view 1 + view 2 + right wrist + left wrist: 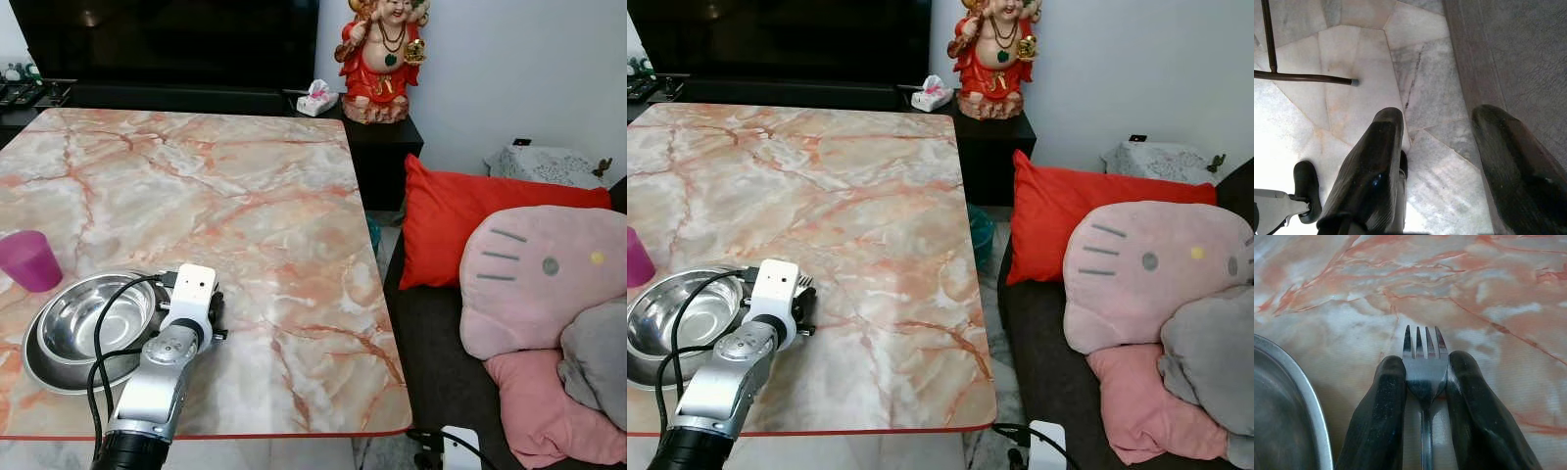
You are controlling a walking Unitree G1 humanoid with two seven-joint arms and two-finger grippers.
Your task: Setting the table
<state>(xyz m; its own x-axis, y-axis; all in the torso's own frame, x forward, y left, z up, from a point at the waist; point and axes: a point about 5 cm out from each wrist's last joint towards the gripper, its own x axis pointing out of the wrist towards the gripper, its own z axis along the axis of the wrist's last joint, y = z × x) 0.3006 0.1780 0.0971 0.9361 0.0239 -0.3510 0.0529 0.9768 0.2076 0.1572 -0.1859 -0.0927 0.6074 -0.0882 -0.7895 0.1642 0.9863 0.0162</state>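
Note:
My left gripper (1425,366) is shut on a steel fork (1424,345); the tines stick out past the fingertips, low over the marble table (255,196). In the left eye view that gripper (215,315) sits just right of a steel bowl (93,318), which rests in a steel plate near the table's front left corner. The plate's rim (1315,401) lies close beside the fingers. A pink cup (27,260) stands behind the bowl at the left edge. My right gripper (1437,117) hangs open over the tiled floor, holding nothing.
A dark sofa to the right of the table carries a red cushion (470,211) and a pink cat-face pillow (544,279). A red statue (380,59) and a tissue pack (317,98) stand on the dark cabinet behind the table. A chair leg (1308,77) crosses the floor.

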